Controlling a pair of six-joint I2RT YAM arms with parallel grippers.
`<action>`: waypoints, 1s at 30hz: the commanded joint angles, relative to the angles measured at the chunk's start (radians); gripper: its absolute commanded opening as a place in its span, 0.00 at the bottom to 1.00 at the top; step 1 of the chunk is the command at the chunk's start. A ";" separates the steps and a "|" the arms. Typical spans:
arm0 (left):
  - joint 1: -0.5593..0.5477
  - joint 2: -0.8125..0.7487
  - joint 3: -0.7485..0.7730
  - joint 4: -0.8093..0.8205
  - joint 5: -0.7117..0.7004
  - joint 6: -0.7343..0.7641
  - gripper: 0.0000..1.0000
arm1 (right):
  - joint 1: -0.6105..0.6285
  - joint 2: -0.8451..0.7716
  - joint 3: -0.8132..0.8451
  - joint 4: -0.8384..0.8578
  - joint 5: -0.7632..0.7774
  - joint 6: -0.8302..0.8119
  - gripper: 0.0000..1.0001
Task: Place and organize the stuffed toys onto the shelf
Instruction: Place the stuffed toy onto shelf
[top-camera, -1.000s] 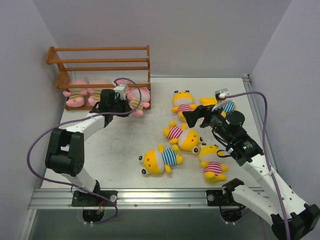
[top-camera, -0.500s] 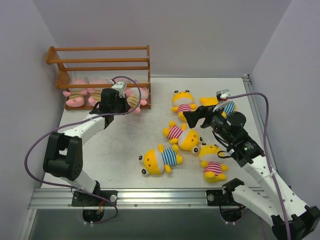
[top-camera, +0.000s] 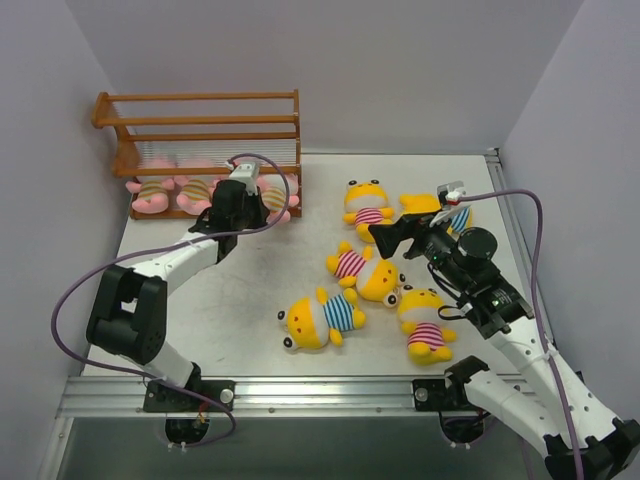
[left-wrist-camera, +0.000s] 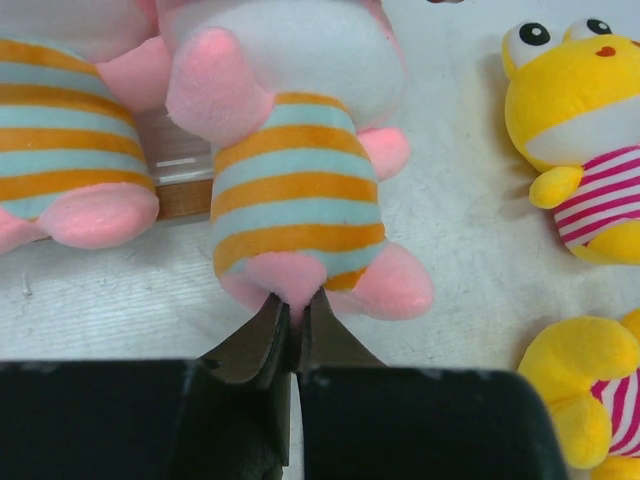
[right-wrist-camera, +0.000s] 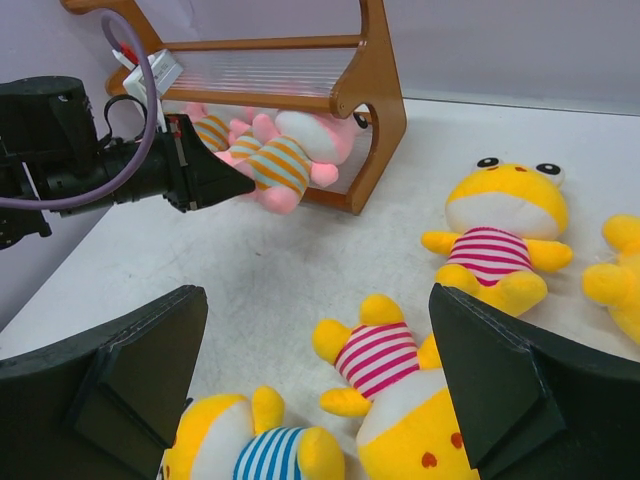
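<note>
Placement step: left claw (left-wrist-camera: 293, 312), jaws together, pinches the pink toy (left-wrist-camera: 295, 190) by its foot at the shelf (top-camera: 200, 97) bottom tier, right end, likely nudging it in; right claw (top-camera: 385, 236) gapes empty above yellow toys (top-camera: 370, 276).

The pale surface (top-camera: 230, 290) carries the wooden shelf (top-camera: 200, 122) at its far left corner, pink stuffed toys (top-camera: 152, 192) on the lowest tier, and yellow stuffed toys (top-camera: 322, 320) scattered on the right half.
</note>
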 joint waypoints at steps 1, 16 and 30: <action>-0.018 0.027 -0.001 0.147 -0.061 -0.079 0.03 | -0.006 -0.035 -0.005 0.028 -0.011 -0.002 0.99; 0.001 0.112 0.004 0.140 -0.056 -0.116 0.02 | -0.006 -0.041 -0.021 0.023 -0.009 -0.012 0.99; 0.021 0.151 0.025 0.219 0.004 -0.214 0.02 | -0.006 -0.042 -0.008 0.026 -0.018 -0.014 1.00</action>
